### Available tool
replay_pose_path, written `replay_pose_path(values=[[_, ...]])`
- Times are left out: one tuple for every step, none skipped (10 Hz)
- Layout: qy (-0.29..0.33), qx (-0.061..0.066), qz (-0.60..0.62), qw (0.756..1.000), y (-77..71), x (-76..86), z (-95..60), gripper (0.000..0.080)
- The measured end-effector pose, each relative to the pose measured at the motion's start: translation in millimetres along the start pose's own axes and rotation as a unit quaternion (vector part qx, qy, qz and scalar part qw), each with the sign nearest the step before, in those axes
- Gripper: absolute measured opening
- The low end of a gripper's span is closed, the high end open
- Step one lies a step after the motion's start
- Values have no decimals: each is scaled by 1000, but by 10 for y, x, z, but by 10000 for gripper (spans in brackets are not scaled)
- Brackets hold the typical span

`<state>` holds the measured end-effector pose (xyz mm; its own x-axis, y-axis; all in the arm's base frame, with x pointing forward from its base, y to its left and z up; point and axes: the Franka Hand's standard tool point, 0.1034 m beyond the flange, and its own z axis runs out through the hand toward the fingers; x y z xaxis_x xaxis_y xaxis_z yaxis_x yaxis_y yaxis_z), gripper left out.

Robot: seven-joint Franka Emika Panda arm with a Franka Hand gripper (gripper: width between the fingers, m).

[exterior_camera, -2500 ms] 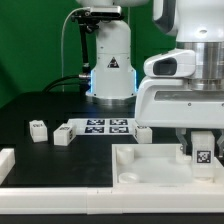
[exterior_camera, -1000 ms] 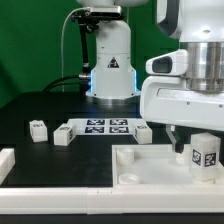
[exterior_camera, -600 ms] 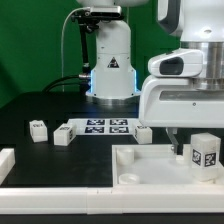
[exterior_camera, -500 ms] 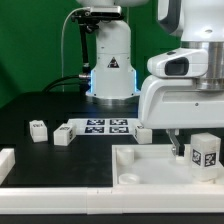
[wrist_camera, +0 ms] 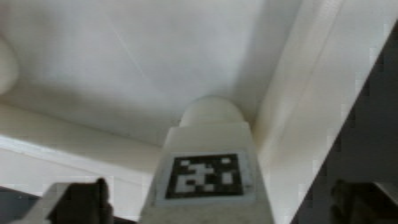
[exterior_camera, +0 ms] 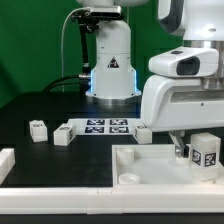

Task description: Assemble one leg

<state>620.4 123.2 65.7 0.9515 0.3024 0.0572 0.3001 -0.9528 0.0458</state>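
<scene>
At the exterior view's right, the leg is seen upright on the white panel, flanked by the pincer, whose jaws stand apart, clear of it. Fastening is judged unfinished; a square regrasp is called for.

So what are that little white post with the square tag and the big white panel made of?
The leg: looks like matte white plastic, chunky with rounded edges; its tag seems a printed sticker. The white panel: probably the same smooth plastic.
</scene>
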Motion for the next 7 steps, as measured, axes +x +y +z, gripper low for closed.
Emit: replay_pose_path(values=[[0,0,0,1000,0,-1,2,472],[0,0,3,1000,0,-2,4,334],[0,0,15,1000,0,-2,4,289],[0,0,15,1000,0,-2,4,289],[0,0,18,1000,0,-2,4,289],[4,0,115,993,-12,-1,9,289],[8,-3,189,982,-24,1,8,289]])
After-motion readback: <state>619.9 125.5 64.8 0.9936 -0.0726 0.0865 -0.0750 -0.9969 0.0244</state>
